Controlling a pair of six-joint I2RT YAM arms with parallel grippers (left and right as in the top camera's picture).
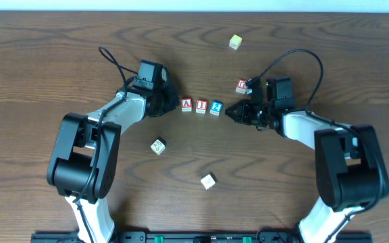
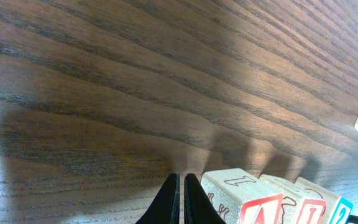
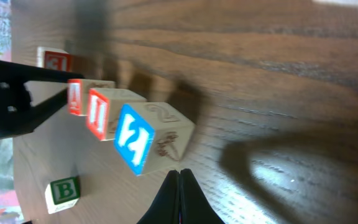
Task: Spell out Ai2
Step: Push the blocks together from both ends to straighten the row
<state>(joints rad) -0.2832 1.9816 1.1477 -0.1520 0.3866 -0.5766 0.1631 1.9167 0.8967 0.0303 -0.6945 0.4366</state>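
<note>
Three blocks stand in a row at the table's middle: a red A block (image 1: pixel 186 105), a red I block (image 1: pixel 200 106) and a blue 2 block (image 1: pixel 215 107). My left gripper (image 1: pixel 175 104) is shut and empty, its tips right beside the A block's left side (image 2: pixel 241 199). My right gripper (image 1: pixel 229 110) is shut and empty, just right of the 2 block (image 3: pixel 148 137). In the right wrist view the I block (image 3: pixel 107 112) and A block (image 3: pixel 79 96) line up behind the 2 block, and the shut fingertips (image 3: pixel 180 173) sit just below it. The left fingertips (image 2: pixel 182 180) rest near the wood.
Loose blocks lie around: a yellow one (image 1: pixel 235 42) at the back, a red one (image 1: pixel 241 86) by the right arm, and two pale ones (image 1: pixel 157 146) (image 1: pixel 208 181) nearer the front. The right wrist view shows a red 3 block (image 3: pixel 55 60) and a green B block (image 3: pixel 62 193).
</note>
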